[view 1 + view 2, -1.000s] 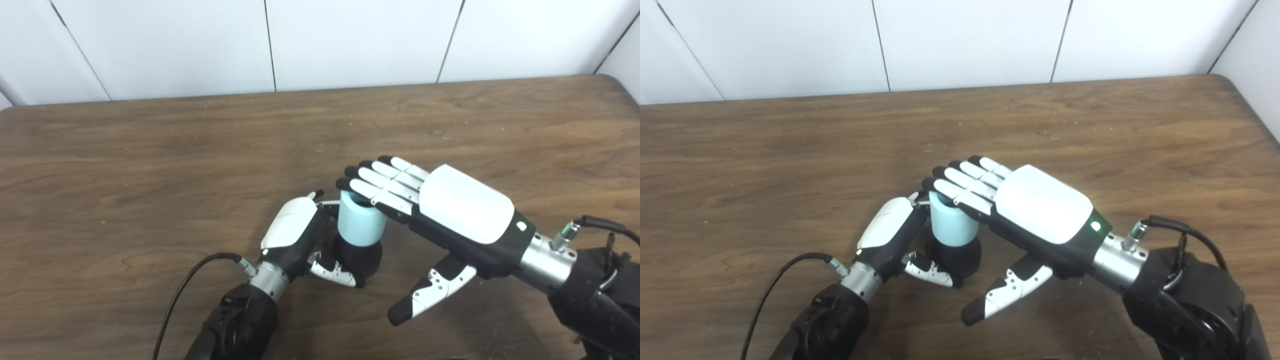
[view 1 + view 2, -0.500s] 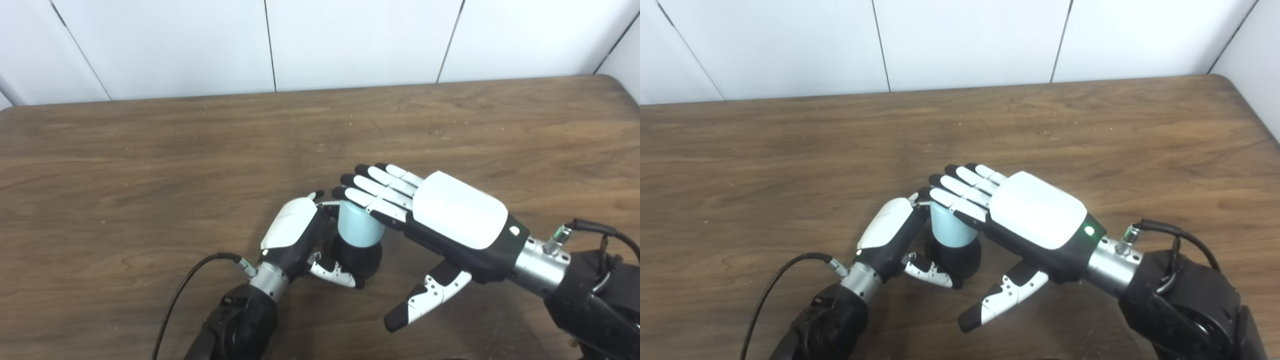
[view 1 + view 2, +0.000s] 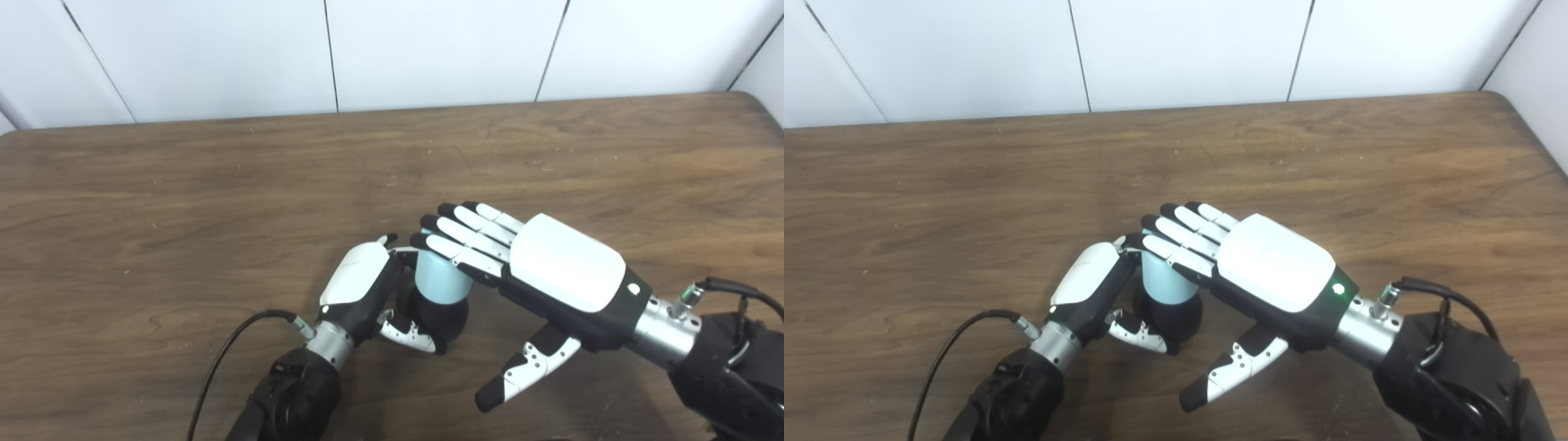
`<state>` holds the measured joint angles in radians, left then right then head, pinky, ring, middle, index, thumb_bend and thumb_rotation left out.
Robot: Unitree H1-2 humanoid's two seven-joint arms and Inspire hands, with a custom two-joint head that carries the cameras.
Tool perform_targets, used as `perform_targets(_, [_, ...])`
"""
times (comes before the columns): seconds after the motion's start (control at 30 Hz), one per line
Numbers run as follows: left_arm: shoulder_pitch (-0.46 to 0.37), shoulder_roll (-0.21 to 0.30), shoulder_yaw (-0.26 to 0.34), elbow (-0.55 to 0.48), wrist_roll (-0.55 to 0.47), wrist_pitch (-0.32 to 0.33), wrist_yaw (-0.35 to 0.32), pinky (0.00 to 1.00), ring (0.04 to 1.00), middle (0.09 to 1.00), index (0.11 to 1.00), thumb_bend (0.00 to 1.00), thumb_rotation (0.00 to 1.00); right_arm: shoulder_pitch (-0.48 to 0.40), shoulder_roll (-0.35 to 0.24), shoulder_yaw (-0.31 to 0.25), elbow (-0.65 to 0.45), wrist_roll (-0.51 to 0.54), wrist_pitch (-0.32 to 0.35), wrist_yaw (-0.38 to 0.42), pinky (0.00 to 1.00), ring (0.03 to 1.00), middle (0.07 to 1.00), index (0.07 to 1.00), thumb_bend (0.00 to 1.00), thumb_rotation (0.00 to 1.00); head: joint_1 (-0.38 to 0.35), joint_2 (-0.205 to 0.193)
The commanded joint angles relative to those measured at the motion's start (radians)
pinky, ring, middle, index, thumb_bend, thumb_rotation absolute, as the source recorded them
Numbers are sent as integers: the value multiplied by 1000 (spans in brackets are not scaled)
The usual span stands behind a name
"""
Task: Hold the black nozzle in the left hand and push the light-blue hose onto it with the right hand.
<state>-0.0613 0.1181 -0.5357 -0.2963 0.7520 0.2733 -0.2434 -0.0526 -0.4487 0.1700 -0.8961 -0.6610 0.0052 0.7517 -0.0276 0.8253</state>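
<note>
Hose (image 3: pixel 438 278) upright on nozzle (image 3: pixel 442 315) | left robot hand (image 3: pixel 367 288) grasping nozzle | right robot hand (image 3: pixel 539 269) released, flat atop hose

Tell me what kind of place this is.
Probably a robot test bench or lab: a bare wooden table against plain white wall panels, with only the black nozzle and light-blue hose out.

No readable text — no labels, brands, numbers.
</note>
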Motion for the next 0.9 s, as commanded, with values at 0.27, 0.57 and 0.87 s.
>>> perform_targets(0.27, [22,17,-17,26,6,44,-77,980,699,519,462,519,0,57,-9,22,22,4,-9,-5,1000,1000,1000,964,619,1000,-4,6])
perform_targets(0.57, [24,17,-13,20,7,46,-85,982,700,510,468,520,0,75,-20,39,33,0,-2,-9,1000,1000,1000,961,604,1000,-4,10])
perform_targets(0.87, [24,15,-12,19,11,48,-89,982,697,510,468,520,0,66,-22,47,33,-9,-2,-1,1000,1000,1000,960,603,1000,-5,10])
